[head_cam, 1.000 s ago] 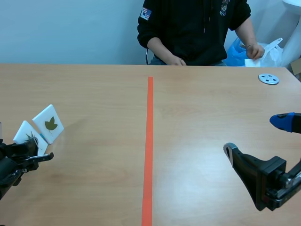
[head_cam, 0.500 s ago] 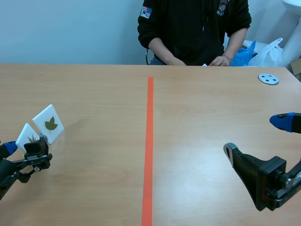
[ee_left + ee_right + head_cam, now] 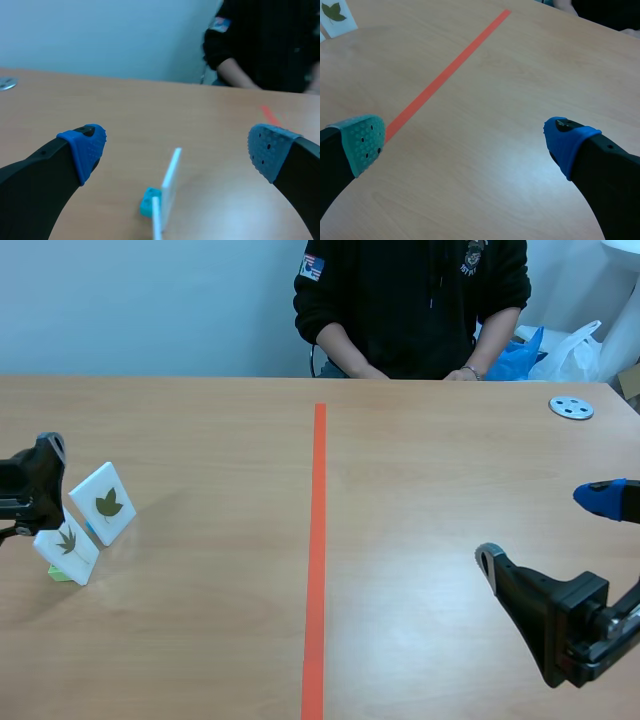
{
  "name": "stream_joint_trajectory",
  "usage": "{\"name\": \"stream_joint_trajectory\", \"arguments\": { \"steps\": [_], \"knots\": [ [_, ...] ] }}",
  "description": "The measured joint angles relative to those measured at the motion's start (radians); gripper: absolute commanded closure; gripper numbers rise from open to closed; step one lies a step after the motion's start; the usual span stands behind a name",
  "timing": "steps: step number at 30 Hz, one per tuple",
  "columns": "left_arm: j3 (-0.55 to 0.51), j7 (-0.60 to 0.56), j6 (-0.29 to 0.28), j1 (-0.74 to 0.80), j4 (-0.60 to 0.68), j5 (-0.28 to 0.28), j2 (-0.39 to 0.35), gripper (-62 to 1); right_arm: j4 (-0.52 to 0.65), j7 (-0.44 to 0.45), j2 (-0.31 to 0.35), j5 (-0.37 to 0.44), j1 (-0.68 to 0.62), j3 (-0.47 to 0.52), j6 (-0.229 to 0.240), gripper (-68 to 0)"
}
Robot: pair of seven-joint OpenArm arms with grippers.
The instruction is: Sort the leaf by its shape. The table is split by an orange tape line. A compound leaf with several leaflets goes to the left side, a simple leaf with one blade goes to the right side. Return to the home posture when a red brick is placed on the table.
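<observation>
Left tool (image 3: 176,147) lifted clear of leaf card (image 3: 67,547), fingers apart.

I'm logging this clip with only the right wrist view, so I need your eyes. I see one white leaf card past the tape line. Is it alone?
Observer: No. The scene view shows a second leaf card standing nearer the robot than that far card. Both are left of the orange tape line.
Operator: Is the left gripper holding either one?
Observer: No. The left gripper is open, and both cards stand edge-on ahead of it, untouched.
Operator: Any red brick down?
Observer: None shows in any view. The right half shows a small grey disc near the far edge.
</observation>
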Motion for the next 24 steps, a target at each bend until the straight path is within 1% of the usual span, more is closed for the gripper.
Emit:
{"name": "stream_joint_trajectory", "arguments": {
  "steps": [3, 4, 7, 9, 11, 13, 14, 19, 21, 24],
  "knots": [
    [-0.002, 0.067, -0.087, 0.087, 0.140, 0.046, -0.028, -62.3, 0.000, 0.000, 0.000, 0.000, 0.000, 0.000, 0.000, -67.9],
    [-0.002, 0.085, -0.109, 0.114, 0.186, 0.053, -0.031, -62.3, 0.000, 0.000, 0.000, 0.000, 0.000, 0.000, 0.000, -67.9],
    [-0.002, 0.150, -0.185, 0.185, 0.306, 0.051, -0.035, -62.3, 0.000, 0.000, 0.000, 0.000, 0.000, 0.000, 0.000, -67.9],
    [-0.001, 0.235, -0.228, 0.217, 0.374, 0.052, -0.038, -62.3, 0.000, 0.000, 0.000, 0.000, 0.000, 0.000, 0.000, -67.9],
    [0.000, 0.328, -0.244, 0.238, 0.430, 0.052, -0.039, -62.3, 0.000, 0.000, 0.000, 0.000, 0.000, 0.000, 0.000, -67.9],
    [0.000, 0.386, -0.269, 0.254, 0.470, 0.052, -0.039, -62.3, 0.000, 0.000, 0.000, 0.000, 0.000, 0.000, 0.000, -67.9],
    [0.001, 0.397, -0.282, 0.263, 0.485, 0.052, -0.039, -62.3, 0.000, 0.000, 0.000, 0.000, 0.000, 0.000, 0.000, -67.9],
    [0.001, 0.432, -0.280, 0.280, 0.511, 0.052, -0.038, -62.3, 0.000, 0.000, 0.000, 0.012, 0.000, 0.000, 0.001, -67.9],
    [0.001, 0.443, -0.280, 0.280, 0.510, 0.051, -0.026, -62.3, 0.000, 0.000, 0.000, 0.036, 0.000, 0.000, 0.004, -67.9],
    [0.013, 0.444, -0.287, 0.280, 0.507, 0.051, -0.003, -62.3, 0.000, 0.000, 0.000, 0.038, 0.000, 0.000, 0.008, -67.9]
  ]
}}
